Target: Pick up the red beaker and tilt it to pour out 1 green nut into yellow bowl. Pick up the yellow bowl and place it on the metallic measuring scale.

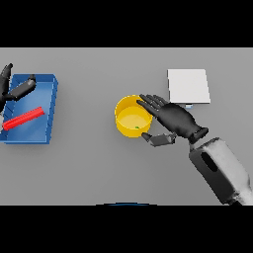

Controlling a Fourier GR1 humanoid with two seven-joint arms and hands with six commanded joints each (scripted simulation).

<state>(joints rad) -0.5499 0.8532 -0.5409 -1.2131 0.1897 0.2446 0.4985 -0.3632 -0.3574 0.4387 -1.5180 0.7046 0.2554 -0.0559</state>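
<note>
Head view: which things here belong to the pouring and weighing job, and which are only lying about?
Belong to the job:
red beaker
yellow bowl
green nut
measuring scale
right robot hand
left robot hand

Lying about:
blue tray

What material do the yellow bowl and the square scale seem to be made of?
The yellow bowl looks like plastic: one even, saturated colour, matte, without glints. The measuring scale has a flat, pale grey-white top plate with a soft, even sheen, which may be brushed metal, though painted plastic would look alike. The right hand reaches over the bowl's rim.
</note>
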